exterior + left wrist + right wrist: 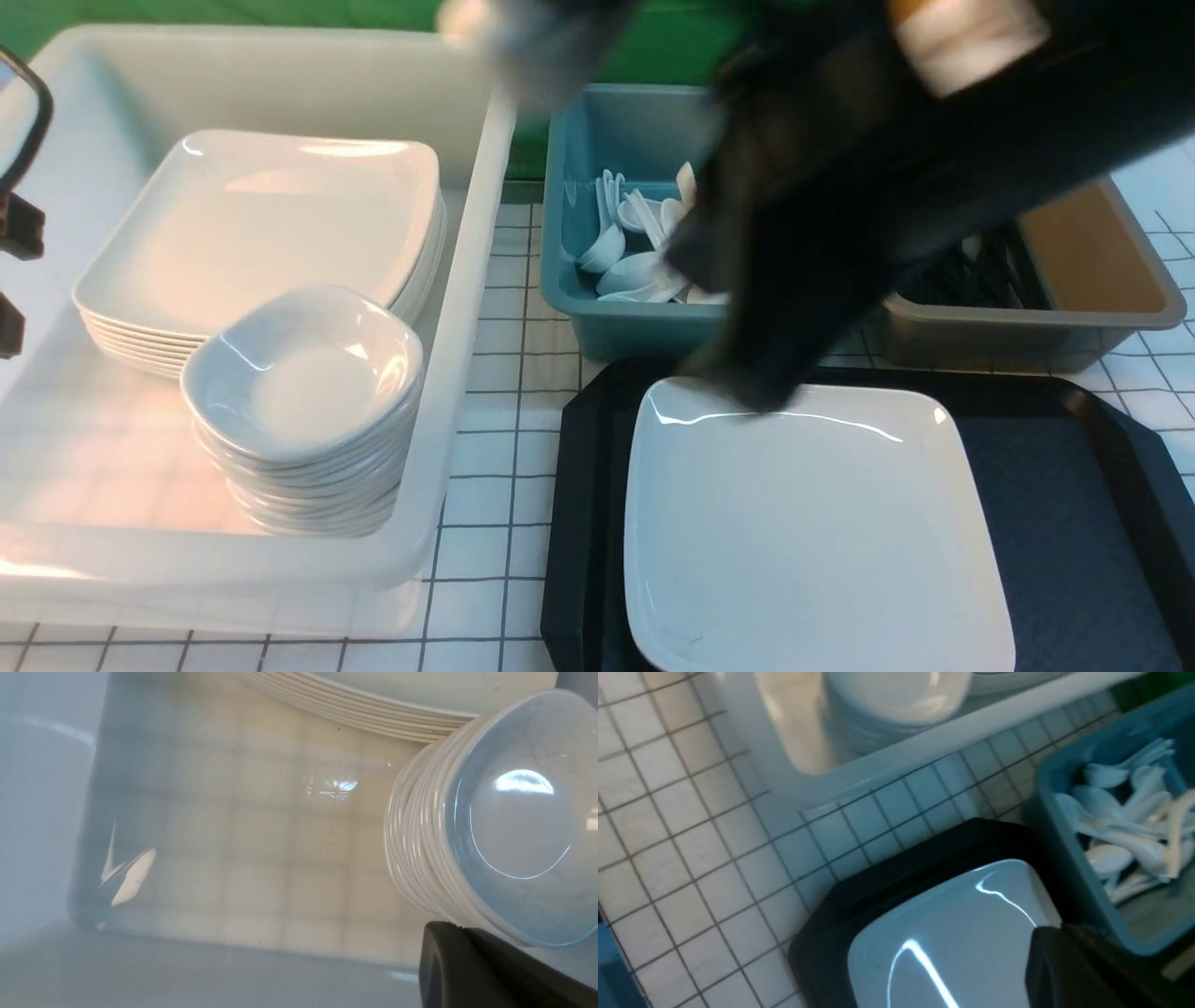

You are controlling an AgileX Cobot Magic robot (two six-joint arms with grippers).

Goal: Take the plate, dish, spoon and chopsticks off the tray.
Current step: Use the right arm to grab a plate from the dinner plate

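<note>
Front view: plate [812,532] on tray [1055,485], right end effector [747,373] nearer.
Clenched and empty, it hangs at the plate's far edge; left end effector [472,970], also clenched, well apart.

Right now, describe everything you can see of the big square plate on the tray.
The plate is large, white, glossy, likely ceramic, square with rounded corners and a shallow raised rim. It looks empty and lies flat on the left part of the black tray. The blurred right arm hangs over its far edge; contact cannot be told.
</note>
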